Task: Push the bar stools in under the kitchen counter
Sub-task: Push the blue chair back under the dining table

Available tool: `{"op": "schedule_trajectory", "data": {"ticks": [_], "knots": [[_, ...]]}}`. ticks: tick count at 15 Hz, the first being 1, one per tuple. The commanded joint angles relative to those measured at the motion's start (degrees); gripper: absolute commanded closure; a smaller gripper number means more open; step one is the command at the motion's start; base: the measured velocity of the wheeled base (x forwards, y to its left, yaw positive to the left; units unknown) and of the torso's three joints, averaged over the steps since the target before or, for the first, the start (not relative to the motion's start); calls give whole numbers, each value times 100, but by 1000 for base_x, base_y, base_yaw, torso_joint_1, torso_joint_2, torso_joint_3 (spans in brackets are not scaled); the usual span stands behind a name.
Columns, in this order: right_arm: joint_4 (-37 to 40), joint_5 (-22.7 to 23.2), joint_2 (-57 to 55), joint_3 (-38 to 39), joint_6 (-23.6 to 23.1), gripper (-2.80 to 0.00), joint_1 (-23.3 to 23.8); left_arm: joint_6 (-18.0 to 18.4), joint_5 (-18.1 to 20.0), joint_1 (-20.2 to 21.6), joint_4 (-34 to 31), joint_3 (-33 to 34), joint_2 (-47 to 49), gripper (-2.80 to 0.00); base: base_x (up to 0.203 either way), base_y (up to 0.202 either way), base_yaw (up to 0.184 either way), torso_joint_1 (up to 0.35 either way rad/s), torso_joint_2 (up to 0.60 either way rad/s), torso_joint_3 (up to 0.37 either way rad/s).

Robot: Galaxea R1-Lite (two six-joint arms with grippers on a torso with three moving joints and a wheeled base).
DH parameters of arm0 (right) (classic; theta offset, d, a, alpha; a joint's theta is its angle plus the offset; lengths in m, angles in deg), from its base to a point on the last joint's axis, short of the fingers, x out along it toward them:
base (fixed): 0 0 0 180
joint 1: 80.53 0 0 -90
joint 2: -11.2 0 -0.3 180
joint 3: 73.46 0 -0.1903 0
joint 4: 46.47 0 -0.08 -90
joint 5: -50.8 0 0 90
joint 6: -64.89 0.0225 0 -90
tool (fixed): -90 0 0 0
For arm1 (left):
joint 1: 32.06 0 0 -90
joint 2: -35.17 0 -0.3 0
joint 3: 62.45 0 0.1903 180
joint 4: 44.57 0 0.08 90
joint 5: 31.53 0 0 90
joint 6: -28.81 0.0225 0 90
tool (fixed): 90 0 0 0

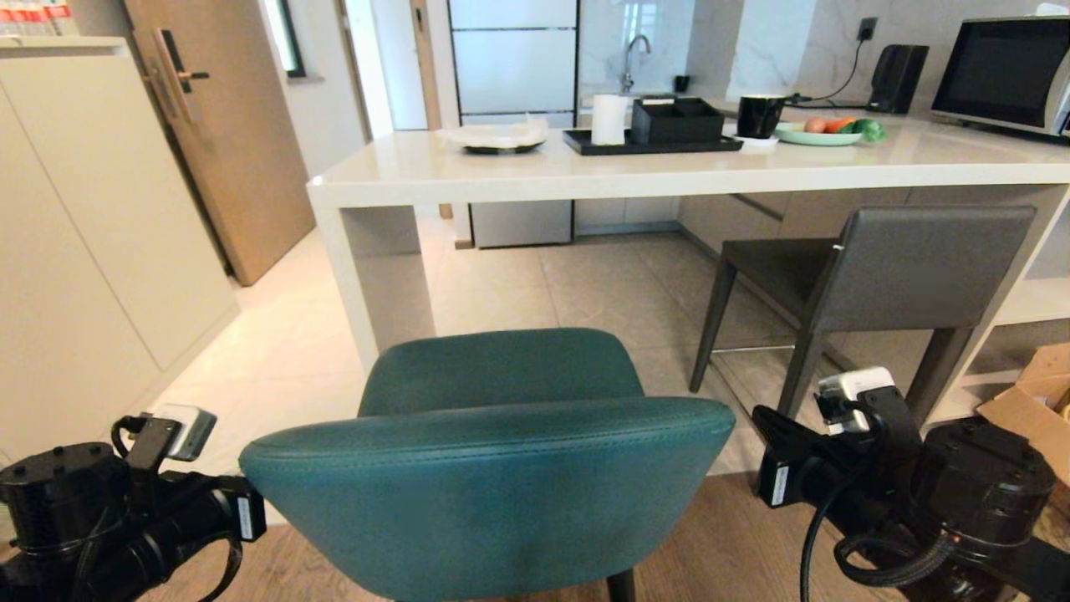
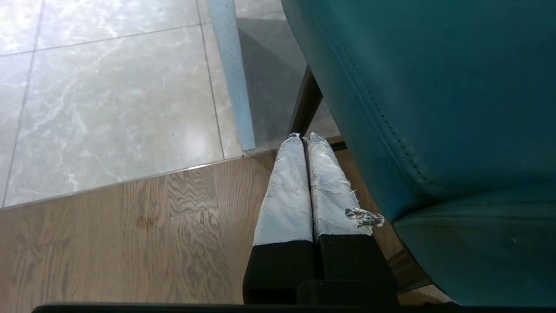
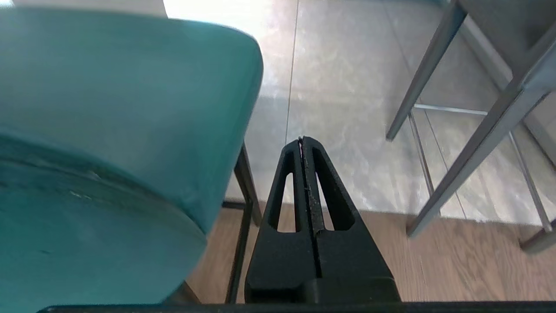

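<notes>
Basically barely started: teal stool (image 1: 493, 451) lower centre, well short of kitchen counter (image 1: 685, 171); grey stool (image 1: 869, 284) right, partly under. Left gripper (image 2: 302, 138), right gripper (image 3: 302, 140) pinched closed, empty, flanking teal backrest.

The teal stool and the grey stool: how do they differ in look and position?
The teal stool has a rounded, curved back; the grey stool has a flat, square one. The teal stool has thin black legs, the grey stool thicker grey legs. The teal stool stands clear of the kitchen counter; the grey stool's seat is already under it. Both face the counter.
</notes>
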Motion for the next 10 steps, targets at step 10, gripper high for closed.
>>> {"op": "schedule_trajectory", "data": {"ticks": [10], "knots": [[-53,-105,-106,53,200,0,-153,-45,-86,-36,48,-222,248,0,0,0,0,0,0,0]]}}
